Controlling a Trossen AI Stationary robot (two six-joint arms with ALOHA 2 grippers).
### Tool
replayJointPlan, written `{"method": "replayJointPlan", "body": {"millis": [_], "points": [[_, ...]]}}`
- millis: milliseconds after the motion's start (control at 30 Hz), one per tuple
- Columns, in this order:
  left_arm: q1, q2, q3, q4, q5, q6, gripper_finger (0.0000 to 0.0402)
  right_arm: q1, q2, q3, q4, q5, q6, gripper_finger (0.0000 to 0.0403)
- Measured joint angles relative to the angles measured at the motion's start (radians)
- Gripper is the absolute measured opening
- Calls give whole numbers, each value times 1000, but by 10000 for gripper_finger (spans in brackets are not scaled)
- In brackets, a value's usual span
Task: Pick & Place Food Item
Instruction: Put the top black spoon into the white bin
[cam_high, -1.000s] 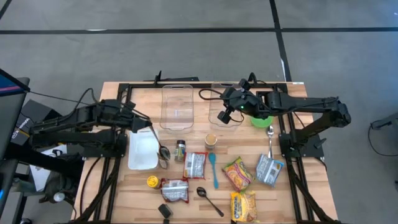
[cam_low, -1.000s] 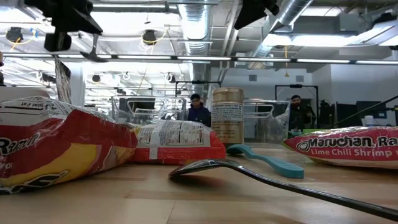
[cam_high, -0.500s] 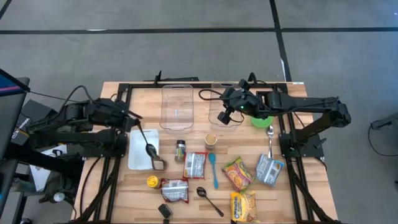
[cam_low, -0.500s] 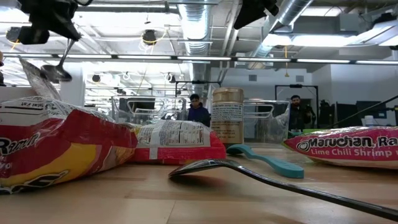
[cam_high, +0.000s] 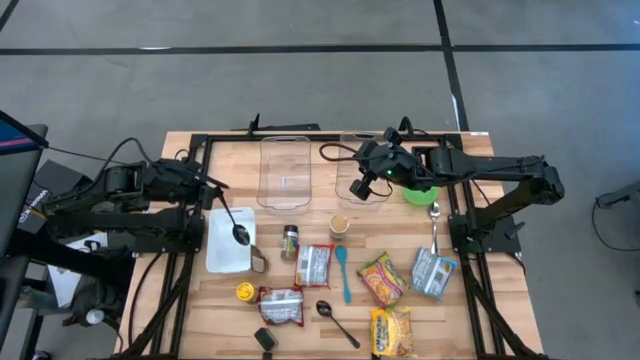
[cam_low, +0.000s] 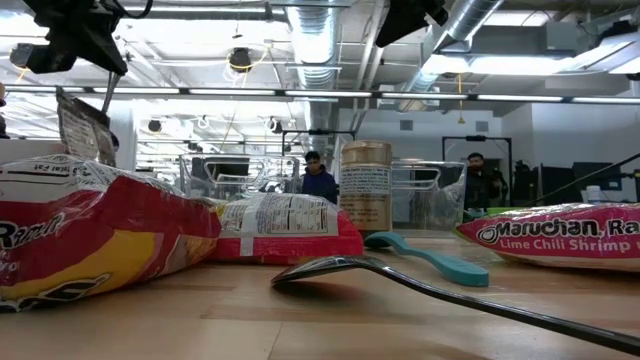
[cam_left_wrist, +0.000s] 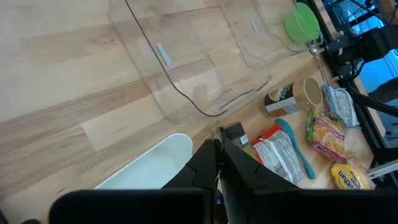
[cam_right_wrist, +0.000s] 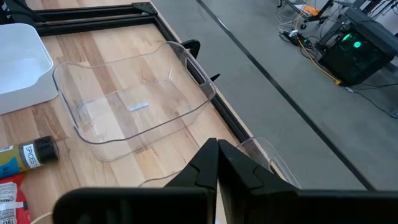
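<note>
While looking straight down, can see the left gripper (cam_high: 213, 190) clamped shut on the handle of a dark spoon (cam_high: 240, 235), with the spoon's bowl hanging over the white tray (cam_high: 222, 255) at the table's left. Can't tell if it touches the tray. Can spot two clear tubs side by side at the back: the left tub (cam_high: 285, 172) and the right tub (cam_high: 352, 150), with the right gripper (cam_high: 362, 188) pinched shut on nothing, parked above the second one. Also got a green bowl (cam_high: 420, 193) just beside that arm. Food-wise, can count ramen packs (cam_high: 382, 278) and silver pouches (cam_high: 313, 265) lying on bare wood toward the front, plus a spice jar (cam_high: 289, 240) near a labelled jar with a tan lid.
</note>
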Motion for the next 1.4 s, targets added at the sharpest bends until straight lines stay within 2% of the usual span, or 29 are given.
{"method": "replayJointPlan", "body": {"millis": [267, 533, 833, 1133, 1400], "points": [[0, 34, 0, -92, 1, 2, 2, 0, 0, 0, 0, 0, 2, 3], [0, 108, -32, -88, 54, 48, 3, 0, 8, 1, 0, -6, 2, 3], [0, 109, -105, 4, 123, 11, 3, -3, 8, 1, 0, -31, 2, 3], [0, 95, -167, 37, 131, -56, 4, -6, 8, 1, 0, -46, 1, 3], [0, 96, -169, 81, 130, -61, 4, -6, 8, 1, 0, -52, -1, 3]]}}
